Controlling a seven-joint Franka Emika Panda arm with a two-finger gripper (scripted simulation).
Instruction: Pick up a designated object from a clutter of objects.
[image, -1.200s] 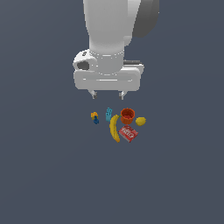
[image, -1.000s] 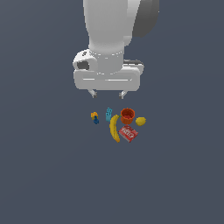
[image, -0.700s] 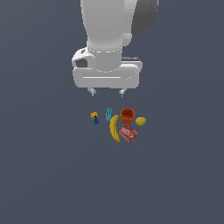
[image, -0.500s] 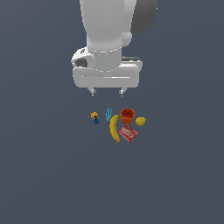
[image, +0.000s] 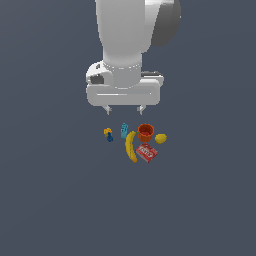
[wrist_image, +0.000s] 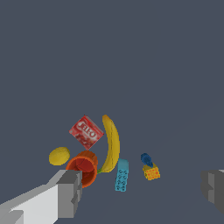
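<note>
1. The tool (image: 123, 110) hung well above the counter (image: 50, 200), its fingers spread wide with nothing between them. The red box (image: 147, 152) lay flat on the counter, nearer the camera than the tool in the exterior view and off toward that view's right, at the near-right corner of the clutter.

2. In the wrist view the red box (wrist_image: 86, 131) sat turned like a diamond, its edges skewed to the line between the two fingers (wrist_image: 70, 192). My judgement: the tool would need to shift over the box and likely rotate at the wrist before descending.

3. Neighbours crowded it. The banana (image: 131, 146) lay just beside the box on the exterior view's left, its long axis running roughly along that side. The orange-red cup (image: 145, 132) stood just behind, and the lemon (image: 160, 138) was near the cup's right.

4. The teal block (image: 124, 130) and the small blue-and-orange piece (image: 108, 134) sat farther left, clear of the approach.

5. The banana and cup seemed the likeliest things for a finger to strike.
</note>
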